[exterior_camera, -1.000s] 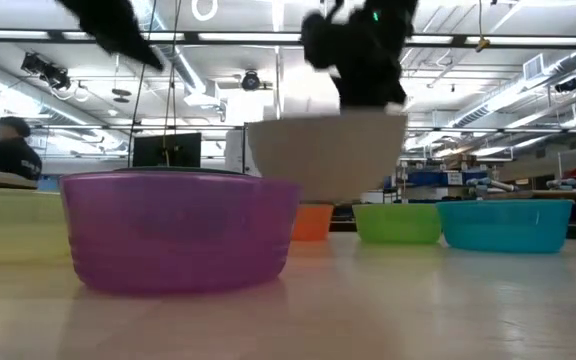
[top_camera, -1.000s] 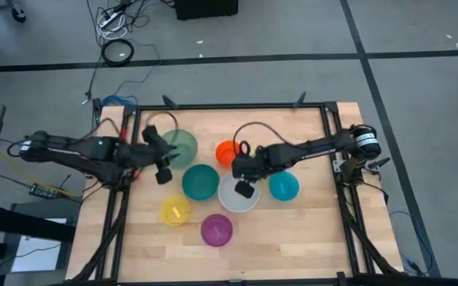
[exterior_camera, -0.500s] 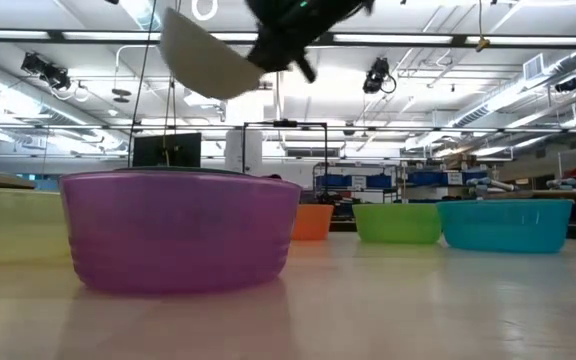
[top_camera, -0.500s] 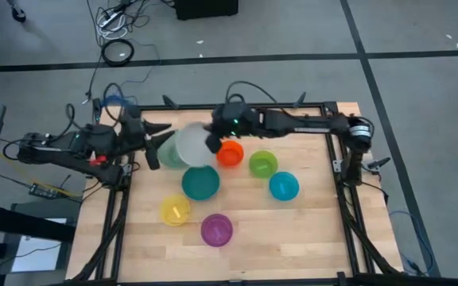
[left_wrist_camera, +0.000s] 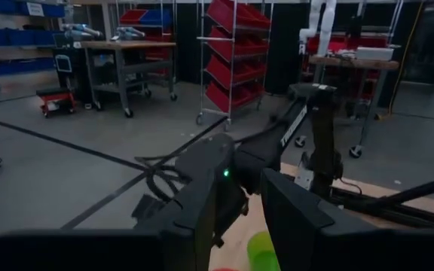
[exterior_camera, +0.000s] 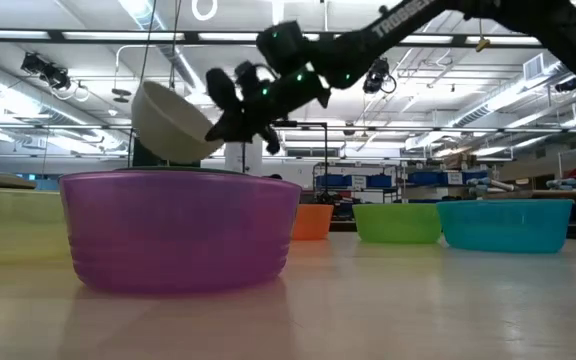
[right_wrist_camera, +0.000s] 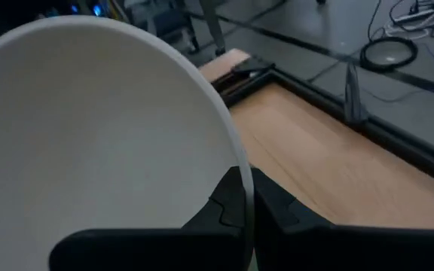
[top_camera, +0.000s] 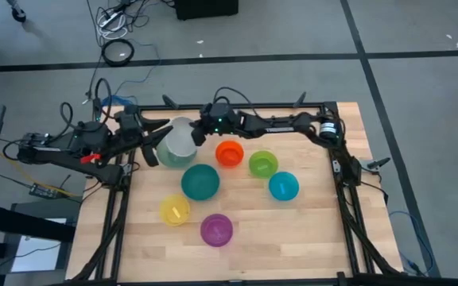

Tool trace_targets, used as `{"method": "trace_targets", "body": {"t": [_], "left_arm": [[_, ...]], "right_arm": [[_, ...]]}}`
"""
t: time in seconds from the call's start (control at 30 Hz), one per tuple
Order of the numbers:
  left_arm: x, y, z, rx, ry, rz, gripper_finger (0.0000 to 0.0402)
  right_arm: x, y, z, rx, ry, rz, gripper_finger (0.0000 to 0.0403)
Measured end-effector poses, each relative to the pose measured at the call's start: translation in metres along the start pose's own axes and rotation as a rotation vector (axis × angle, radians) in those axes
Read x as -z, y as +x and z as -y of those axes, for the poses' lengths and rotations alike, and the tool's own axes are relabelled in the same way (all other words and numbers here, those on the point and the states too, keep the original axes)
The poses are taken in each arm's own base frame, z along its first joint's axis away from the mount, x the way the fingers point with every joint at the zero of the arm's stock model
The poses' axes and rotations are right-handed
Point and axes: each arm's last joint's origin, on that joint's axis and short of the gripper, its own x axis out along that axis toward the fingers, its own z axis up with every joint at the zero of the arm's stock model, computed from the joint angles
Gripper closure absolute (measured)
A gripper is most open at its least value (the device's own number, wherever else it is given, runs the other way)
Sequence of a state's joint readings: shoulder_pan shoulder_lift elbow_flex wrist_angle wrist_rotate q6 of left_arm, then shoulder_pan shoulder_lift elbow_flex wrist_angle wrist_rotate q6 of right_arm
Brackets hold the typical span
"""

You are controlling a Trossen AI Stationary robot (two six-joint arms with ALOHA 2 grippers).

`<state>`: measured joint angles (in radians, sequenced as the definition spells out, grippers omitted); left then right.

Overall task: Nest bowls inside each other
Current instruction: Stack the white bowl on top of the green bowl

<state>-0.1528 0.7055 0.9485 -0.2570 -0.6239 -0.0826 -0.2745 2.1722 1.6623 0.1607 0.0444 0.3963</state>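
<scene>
My right gripper [top_camera: 200, 132] is shut on the white bowl [top_camera: 178, 141], which hangs tilted over the far left of the table, above the sage green bowl [top_camera: 165, 156]. My left gripper [top_camera: 154, 140] stands open just left of them, nothing between its fingers [left_wrist_camera: 202, 203]. On the table sit the orange [top_camera: 230, 152], lime green [top_camera: 263, 164], blue [top_camera: 283, 187], teal [top_camera: 200, 182], yellow [top_camera: 174, 210] and purple [top_camera: 216, 229] bowls, each on its base. My right gripper pinches the white bowl's rim [right_wrist_camera: 236, 162], one finger inside the bowl and one outside. The fingers come from the table's right, slanting slightly down. The bowl [exterior_camera: 173, 122] is lifted clear and tipped, with its mouth turned up and toward the gripper.
A black frame [top_camera: 237, 106] runs along the table's far edge and both sides. Bare wood lies along the near edge [top_camera: 293, 246] and at the far right.
My right gripper has carried the white bowl from the table's middle toward the far left, over the sage green bowl, tipping it on the way. My left gripper has risen and tipped up to level.
</scene>
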Motion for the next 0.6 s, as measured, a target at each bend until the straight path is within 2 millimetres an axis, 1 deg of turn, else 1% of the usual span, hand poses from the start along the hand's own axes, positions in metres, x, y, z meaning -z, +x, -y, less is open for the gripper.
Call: {"method": "trace_targets", "body": {"t": [0.13, 0.27, 0.6], "left_arm": [[0.0, 0.0, 0.0, 0.0, 0.0, -0.004, 0.0285], [0.001, 0.0, 0.0, -0.002, 0.003, -0.009, 0.0285], [0.001, 0.0, 0.0, -0.002, -0.001, -0.009, 0.0285]], "right_arm": [[0.015, 0.012, 0.008, 0.008, 0.011, -0.026, 0.0403], [0.019, 0.015, 0.01, -0.001, 0.012, -0.041, 0.0395], [0.023, 0.011, 0.008, 0.003, 0.0, -0.115, 0.0328]]}}
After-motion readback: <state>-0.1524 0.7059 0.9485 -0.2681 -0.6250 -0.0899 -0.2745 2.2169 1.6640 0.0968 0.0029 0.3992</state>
